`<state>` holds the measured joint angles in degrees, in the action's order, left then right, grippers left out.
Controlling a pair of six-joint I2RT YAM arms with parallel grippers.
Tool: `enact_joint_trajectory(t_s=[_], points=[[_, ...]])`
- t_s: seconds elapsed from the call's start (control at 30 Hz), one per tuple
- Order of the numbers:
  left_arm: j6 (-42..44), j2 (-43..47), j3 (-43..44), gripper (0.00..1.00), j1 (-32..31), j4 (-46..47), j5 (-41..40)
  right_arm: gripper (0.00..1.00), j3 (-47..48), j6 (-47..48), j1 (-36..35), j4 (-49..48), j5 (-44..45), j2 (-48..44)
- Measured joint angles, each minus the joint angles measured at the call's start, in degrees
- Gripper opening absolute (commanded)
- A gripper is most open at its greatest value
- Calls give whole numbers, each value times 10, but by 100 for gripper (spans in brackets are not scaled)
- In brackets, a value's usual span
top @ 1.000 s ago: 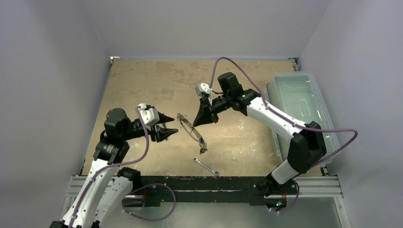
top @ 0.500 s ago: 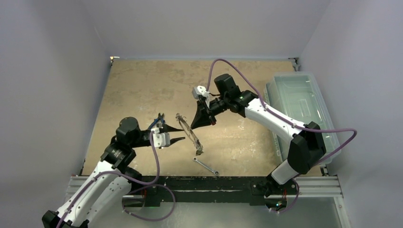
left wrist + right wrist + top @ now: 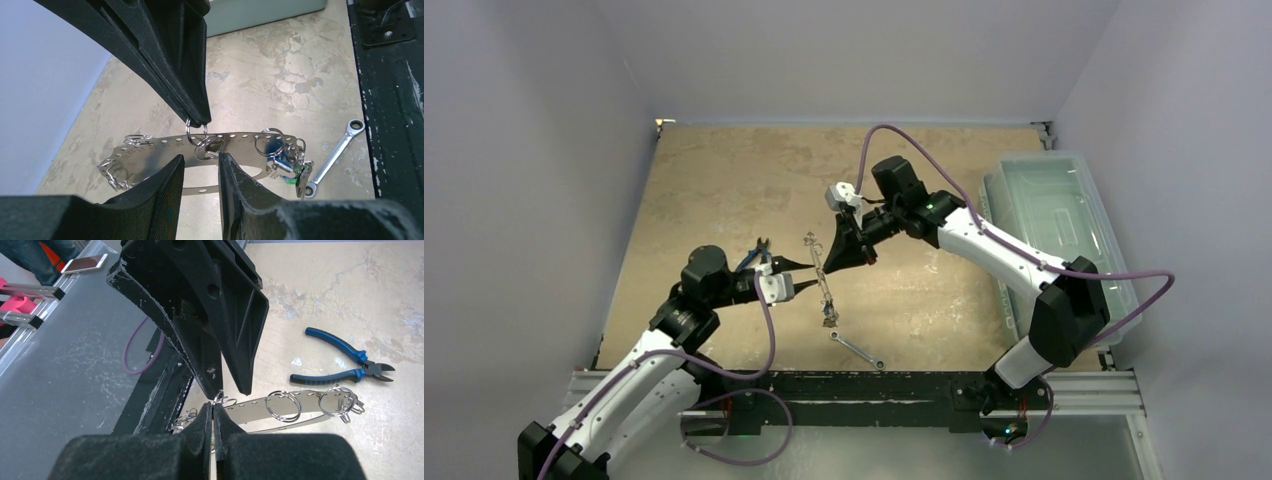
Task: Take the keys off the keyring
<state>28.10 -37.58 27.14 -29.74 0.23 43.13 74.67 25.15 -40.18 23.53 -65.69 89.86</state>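
Note:
The keyring is a flat, perforated silver oval band with small split rings on it. It hangs off the table from my right gripper, which is shut on a small split ring on its upper edge. The keys, silver with blue and green heads, hang bunched at its low end and also show in the left wrist view. My left gripper is open. Its tips sit on either side of a small ring on the band, just below the right gripper's fingers.
Blue-handled pliers lie on the table behind the left gripper and show in the top view. A silver wrench lies near the front edge. A clear plastic bin stands at the right.
My left arm has come down a little, narrowing its open jaws at the keyring. The right gripper has shifted slightly left, and the keyring now hangs more upright.

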Motion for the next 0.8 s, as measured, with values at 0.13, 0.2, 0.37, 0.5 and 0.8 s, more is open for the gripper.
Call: enact_joint_trajectory(t_s=[0.13, 0.2, 0.37, 0.5, 0.8], points=[[0, -2, -7, 31, -1, 21, -6, 0, 0, 2, -2, 2, 0, 0], [0, -3, -8, 30, -4, 27, -8, 0, 0, 5, -3, 4, 0, 0], [0, -9, -10, 28, -12, 43, -10, 0, 0, 8, -6, 11, 0, 0], [2, -13, -18, 24, -19, 50, -10, 0, 0, 9, -7, 16, 0, 0], [5, -15, -21, 0, -23, 55, -16, 0, 5, 16, -7, 26, 0, 0]])
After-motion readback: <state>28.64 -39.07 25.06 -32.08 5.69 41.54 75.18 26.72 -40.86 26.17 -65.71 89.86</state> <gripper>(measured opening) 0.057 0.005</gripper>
